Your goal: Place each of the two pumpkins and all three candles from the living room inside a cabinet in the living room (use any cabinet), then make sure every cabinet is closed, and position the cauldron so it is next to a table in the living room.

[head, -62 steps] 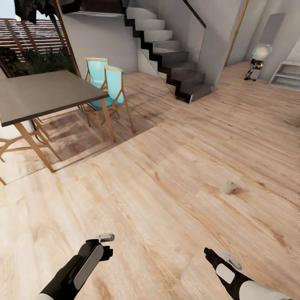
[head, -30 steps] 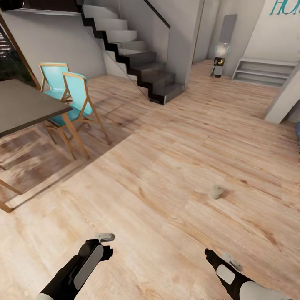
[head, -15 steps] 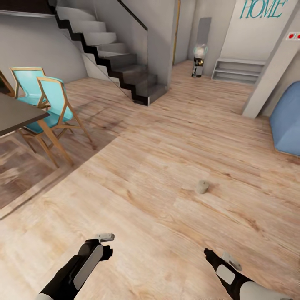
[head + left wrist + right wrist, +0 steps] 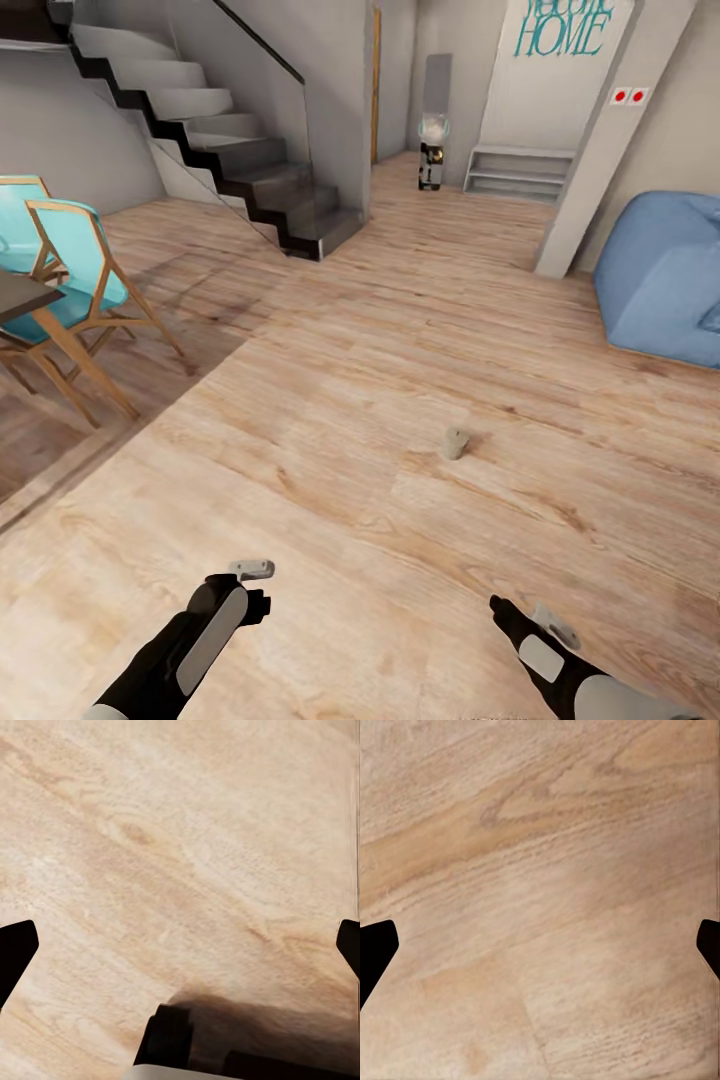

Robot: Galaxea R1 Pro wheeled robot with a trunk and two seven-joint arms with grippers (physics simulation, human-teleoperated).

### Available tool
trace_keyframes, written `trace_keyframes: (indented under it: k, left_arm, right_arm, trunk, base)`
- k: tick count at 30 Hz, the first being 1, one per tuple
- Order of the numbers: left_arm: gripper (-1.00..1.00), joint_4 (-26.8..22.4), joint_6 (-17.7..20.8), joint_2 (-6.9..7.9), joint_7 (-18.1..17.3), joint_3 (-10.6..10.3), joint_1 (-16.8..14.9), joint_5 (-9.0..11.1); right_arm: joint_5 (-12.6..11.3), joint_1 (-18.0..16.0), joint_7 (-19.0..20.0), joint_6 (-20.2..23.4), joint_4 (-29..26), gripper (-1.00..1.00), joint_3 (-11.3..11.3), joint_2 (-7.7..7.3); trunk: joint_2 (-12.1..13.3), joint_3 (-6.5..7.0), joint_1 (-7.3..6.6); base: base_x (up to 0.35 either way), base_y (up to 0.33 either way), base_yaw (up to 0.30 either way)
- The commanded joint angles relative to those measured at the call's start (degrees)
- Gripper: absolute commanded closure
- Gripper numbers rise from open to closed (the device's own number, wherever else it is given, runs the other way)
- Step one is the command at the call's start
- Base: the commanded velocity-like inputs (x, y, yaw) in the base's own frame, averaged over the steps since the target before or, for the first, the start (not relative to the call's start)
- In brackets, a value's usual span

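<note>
A short, stubby cream candle (image 4: 455,441) lies on the light wood plank floor (image 4: 330,400), ahead of me and slightly to the right. My left gripper (image 4: 258,588) hangs low over bare floor, well short of the candle. In the left wrist view the left gripper (image 4: 180,949) is open, its dark fingertips (image 4: 15,952) far apart with only planks between them. My right gripper (image 4: 525,615) also hovers over bare floor, nearer the candle's side, and the right wrist view shows the right gripper (image 4: 540,945) open and empty. Pumpkins, cabinet and cauldron are out of view.
A dark-topped table (image 4: 15,295) with teal wooden chairs (image 4: 75,270) stands at the left. Dark stairs (image 4: 230,165) rise at the back left. A blue beanbag (image 4: 665,275) and a pale pillar (image 4: 590,150) stand at the right, with a white shelf (image 4: 520,170) down the hallway.
The camera has swung to the right: table and chairs slid toward the left edge and the blue beanbag came into view. The candle shifted left in the picture. Both arms hold the same pose.
</note>
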Motion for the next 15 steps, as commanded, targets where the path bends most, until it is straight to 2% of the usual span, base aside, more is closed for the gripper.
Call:
trace_keyframes:
  k: [1, 10, 15]
  left_arm:
    - [-1.0, -0.09, 0.03, 0.08, 0.59, -0.21, -0.03, 0.61]
    - [-1.0, -0.09, 0.04, 0.08, 0.59, -0.21, -0.03, 0.61]
    - [-1.0, -0.06, 0.04, 0.08, 0.59, -0.21, -0.03, 0.61]
  right_arm:
    - [-0.27, -0.01, -0.3, -0.41, -0.08, -1.0, 0.51, 0.0]
    - [0.33, -0.01, -0.27, -1.58, -0.08, -1.0, 0.55, 0.0]
    - [0.43, -0.01, -0.27, -1.61, -0.08, -1.0, 0.55, 0.0]
  trunk:
    - [-0.02, 0.03, -0.01]
    - [-0.02, 0.64, -0.01]
    - [-0.02, 1.08, -0.01]
  base:
    - [0.0, 0.0, -0.232]
    - [0.0, 0.0, -0.222]
    - [0.0, 0.0, -0.11]
